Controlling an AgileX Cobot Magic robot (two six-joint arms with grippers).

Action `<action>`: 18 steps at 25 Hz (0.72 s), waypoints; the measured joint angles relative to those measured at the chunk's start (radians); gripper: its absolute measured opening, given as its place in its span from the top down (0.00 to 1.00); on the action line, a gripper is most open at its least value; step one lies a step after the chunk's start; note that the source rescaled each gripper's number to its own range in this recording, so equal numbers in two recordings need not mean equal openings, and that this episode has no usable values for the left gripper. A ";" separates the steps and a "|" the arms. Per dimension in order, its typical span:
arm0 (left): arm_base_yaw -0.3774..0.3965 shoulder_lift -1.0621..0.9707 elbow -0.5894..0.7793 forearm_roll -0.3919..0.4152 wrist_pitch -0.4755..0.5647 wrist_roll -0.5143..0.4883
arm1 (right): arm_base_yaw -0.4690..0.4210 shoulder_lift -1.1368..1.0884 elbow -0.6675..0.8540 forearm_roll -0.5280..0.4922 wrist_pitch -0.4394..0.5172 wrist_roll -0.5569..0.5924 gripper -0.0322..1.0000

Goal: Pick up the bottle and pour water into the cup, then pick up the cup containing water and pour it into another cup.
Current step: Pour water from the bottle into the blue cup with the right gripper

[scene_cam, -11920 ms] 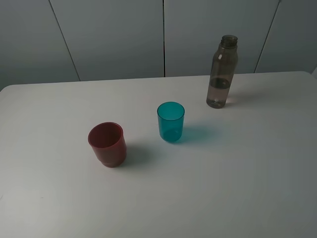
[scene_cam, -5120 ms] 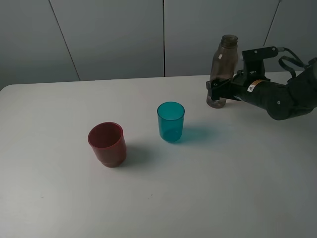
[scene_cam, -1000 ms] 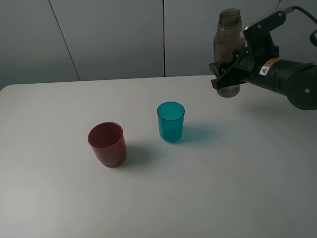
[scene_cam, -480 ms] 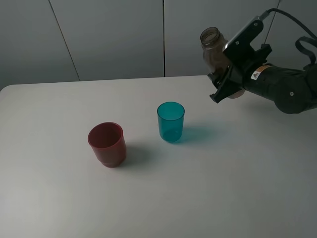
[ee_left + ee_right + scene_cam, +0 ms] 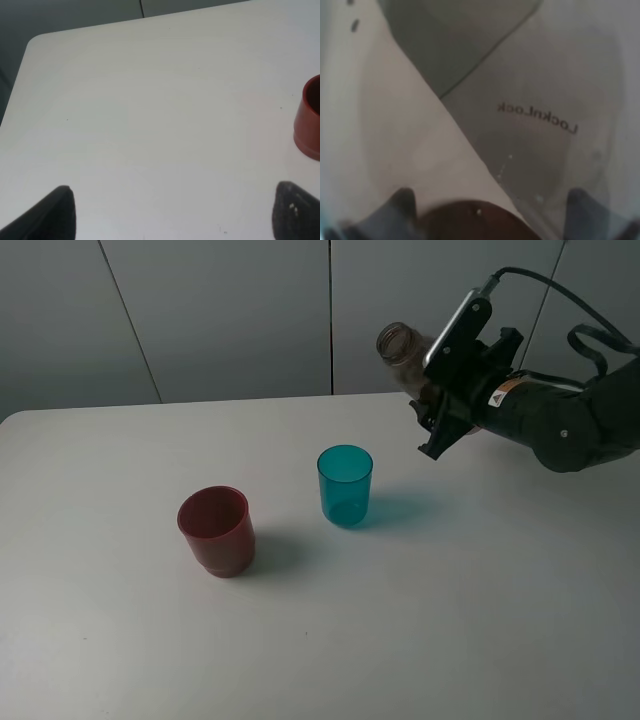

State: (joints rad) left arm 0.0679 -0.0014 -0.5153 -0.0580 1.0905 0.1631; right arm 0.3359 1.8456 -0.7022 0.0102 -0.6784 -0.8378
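The smoky grey-brown bottle (image 5: 400, 345) hangs above the table at the back right, tilted with its open neck pointing left and up. My right gripper (image 5: 437, 410) is shut on its lower body, which the gripper mostly hides. In the right wrist view the translucent bottle (image 5: 520, 125) fills the frame. The teal cup (image 5: 345, 485) stands upright at mid-table, below and left of the neck. The dark red cup (image 5: 216, 530) stands further left and shows at the edge of the left wrist view (image 5: 311, 117). My left gripper (image 5: 175, 220) is open over bare table, with nothing between its fingers.
The white table (image 5: 450, 620) has its rounded far-left corner in the left wrist view (image 5: 35, 42). Grey wall panels (image 5: 230, 310) stand close behind the table's back edge. The right arm's black body and cables (image 5: 570, 420) reach in from the right.
The right gripper has carried the bottle left toward the teal cup and tipped it from upright to leaning, neck to the left. Both cups stand where they were.
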 joint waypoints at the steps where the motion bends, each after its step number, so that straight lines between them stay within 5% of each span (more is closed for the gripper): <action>1: 0.000 0.000 0.000 0.000 0.000 0.000 | 0.005 0.000 0.000 0.000 0.000 -0.020 0.97; 18: 0.000 0.000 0.000 0.000 0.000 0.000 | 0.041 0.000 -0.020 0.090 0.010 -0.348 0.97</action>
State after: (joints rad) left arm 0.0679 -0.0014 -0.5153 -0.0580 1.0905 0.1631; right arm 0.3772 1.8456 -0.7221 0.0997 -0.6681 -1.1858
